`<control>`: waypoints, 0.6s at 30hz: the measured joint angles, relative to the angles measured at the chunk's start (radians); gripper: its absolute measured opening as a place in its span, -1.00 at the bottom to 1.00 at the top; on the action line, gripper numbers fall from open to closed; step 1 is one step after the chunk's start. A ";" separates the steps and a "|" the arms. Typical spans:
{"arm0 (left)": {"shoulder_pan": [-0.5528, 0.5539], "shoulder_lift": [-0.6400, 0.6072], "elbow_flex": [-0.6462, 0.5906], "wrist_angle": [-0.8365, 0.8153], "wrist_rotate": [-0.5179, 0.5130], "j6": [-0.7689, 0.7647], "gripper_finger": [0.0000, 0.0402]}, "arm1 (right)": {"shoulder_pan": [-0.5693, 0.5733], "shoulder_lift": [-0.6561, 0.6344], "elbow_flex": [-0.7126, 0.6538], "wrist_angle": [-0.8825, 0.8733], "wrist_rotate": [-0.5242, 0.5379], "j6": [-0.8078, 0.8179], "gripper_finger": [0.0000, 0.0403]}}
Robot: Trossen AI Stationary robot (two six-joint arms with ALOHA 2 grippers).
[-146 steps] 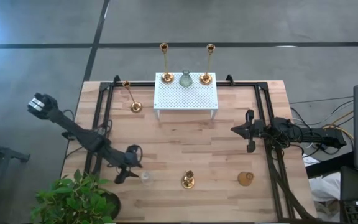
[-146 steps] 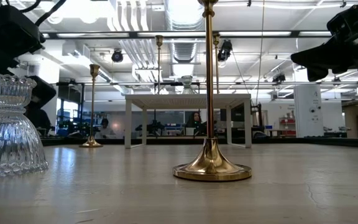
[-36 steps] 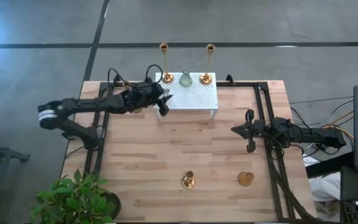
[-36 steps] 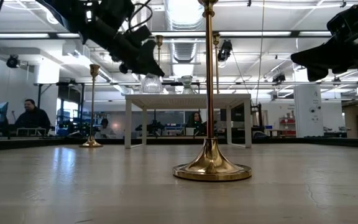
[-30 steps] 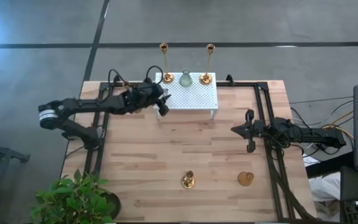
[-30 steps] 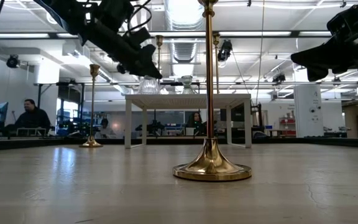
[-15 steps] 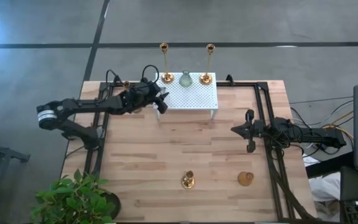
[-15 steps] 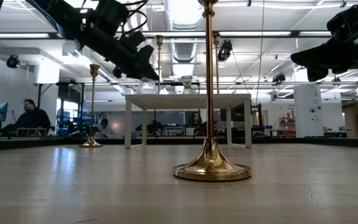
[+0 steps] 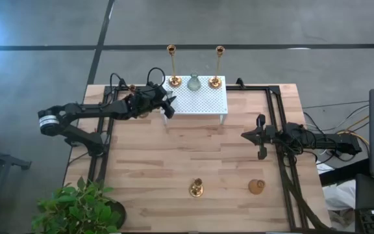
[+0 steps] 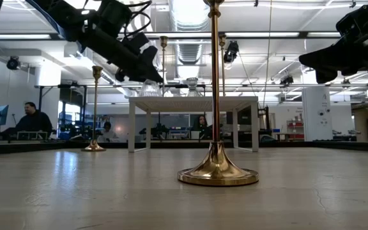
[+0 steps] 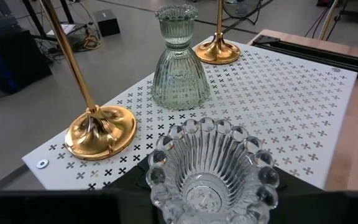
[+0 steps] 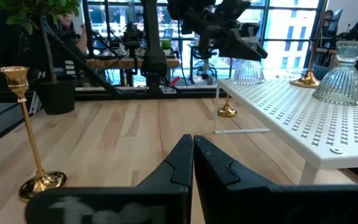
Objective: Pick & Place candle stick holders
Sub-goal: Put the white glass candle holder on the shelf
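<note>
My left gripper [image 9: 165, 104] is opening around a clear glass candle stick holder [image 12: 248, 70] at the near-left corner of the white perforated rack [image 9: 203, 101]. On the rack stand two tall brass holders [image 9: 172, 65] [image 9: 217, 65] and a greenish glass holder [image 9: 193, 82], each on its round base. Another tall brass holder [image 9: 133, 88] stands on the table to the rack's left, partly behind my left arm. A tall brass holder [image 9: 196, 188] and a squat one [image 9: 256, 186] stand near the front edge. My right gripper [image 9: 247, 136] is shut and empty at the right. My left gripper has the glass holder's upper cup, just under its beaded rim [image 11: 166, 155], between its two fingers. The fingers come slanting down from the table's left. The holder stands upright, its flared skirt [image 12: 248, 73] at the rack's top. I cannot tell whether it rests there.
Black rails [image 9: 274, 117] run along the table's left, right and far sides. A potted plant [image 9: 76, 208] stands at the near-left corner. Open tabletop lies between the rack and the front holders. A person sits in the room beyond [image 10: 32, 121].
My left gripper has gone up and over to the rack with the glass holder, which stays upright and now sits higher, at the rack's top.
</note>
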 joint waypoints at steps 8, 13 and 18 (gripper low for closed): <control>0.003 0.000 -0.002 -0.009 0.002 0.016 -0.07 | 0.000 0.000 0.000 0.000 0.000 -0.001 -0.96; 0.006 0.000 -0.002 -0.004 0.001 0.016 0.00 | 0.000 0.000 0.000 0.000 0.000 -0.001 -0.96; 0.006 0.000 0.013 0.003 0.001 0.016 0.07 | 0.000 0.000 0.000 0.000 0.000 -0.001 -0.96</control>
